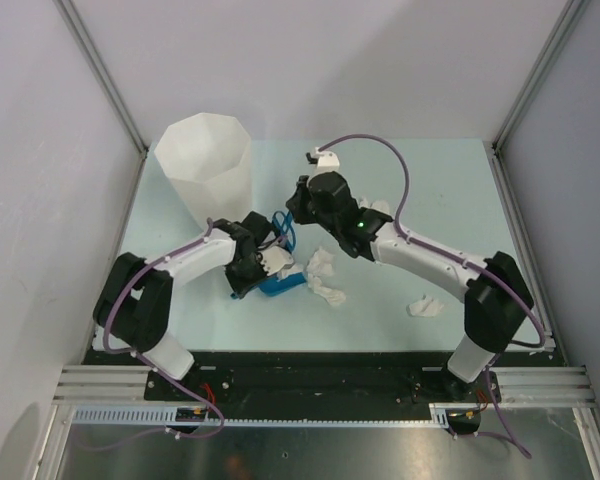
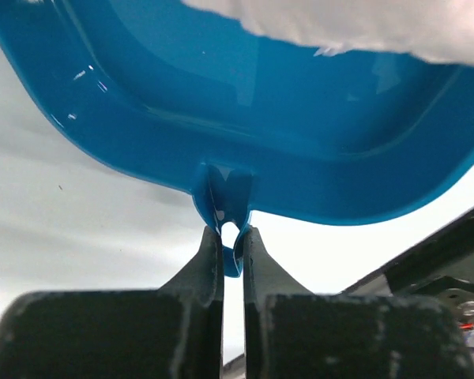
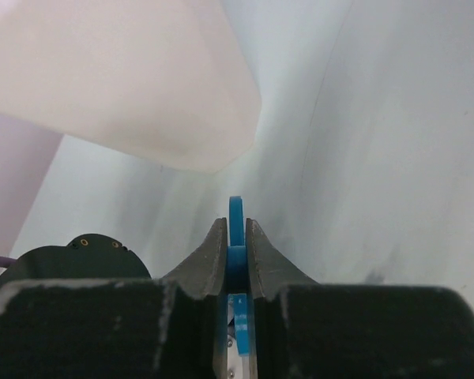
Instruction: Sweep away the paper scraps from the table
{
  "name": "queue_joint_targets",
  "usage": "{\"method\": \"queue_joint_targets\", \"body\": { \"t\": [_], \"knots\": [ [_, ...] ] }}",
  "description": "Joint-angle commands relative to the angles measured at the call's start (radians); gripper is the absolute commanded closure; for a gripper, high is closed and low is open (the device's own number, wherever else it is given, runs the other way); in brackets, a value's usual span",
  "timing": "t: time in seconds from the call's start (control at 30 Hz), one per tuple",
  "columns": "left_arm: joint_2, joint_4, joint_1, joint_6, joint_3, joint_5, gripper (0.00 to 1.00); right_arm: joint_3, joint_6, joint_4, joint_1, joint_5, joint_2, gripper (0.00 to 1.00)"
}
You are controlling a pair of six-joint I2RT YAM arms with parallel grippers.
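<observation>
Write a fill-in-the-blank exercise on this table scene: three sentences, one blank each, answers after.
1. The left tool is shut on the handle tab of the ___ dustpan.
2. One paper scrap lies alone on the table near the base of the ___ arm.
3. The right tool, shut on a thin blue piece, points toward the tall ___ bin.
Missing words: blue; right; white.

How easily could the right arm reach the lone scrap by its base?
Probably yes: the scrap lies beside its forearm, unobstructed; the right tool, holding a blue handle, must fold back.
</observation>
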Motion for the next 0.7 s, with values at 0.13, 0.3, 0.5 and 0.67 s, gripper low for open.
{"method": "queue_joint_targets", "body": {
  "t": [0.13, 0.3, 0.5, 0.67],
  "knots": [
    [-0.147, 0.033, 0.003, -0.075, 0.101, 0.245, 1.0, 0.036, -0.119, 0.019, -0.011, 0.147, -0.196, 1.0],
    [-0.198, 0.036, -0.003, -0.081, 0.145, 0.199, 1.0, 0.036, -0.16, 0.036, -0.051, 0.172, -0.297, 1.0],
    [-0.219, 0.028, -0.005, -0.1, 0.24, 0.008, 1.0, 0.035, -0.254, 0.081, -0.084, 0.258, -0.425, 1.0],
    [-0.224, -0.028, -0.005, -0.089, 0.365, -0.126, 1.0, 0.013, -0.283, 0.052, -0.089, 0.3, -0.494, 1.0]
  ]
}}
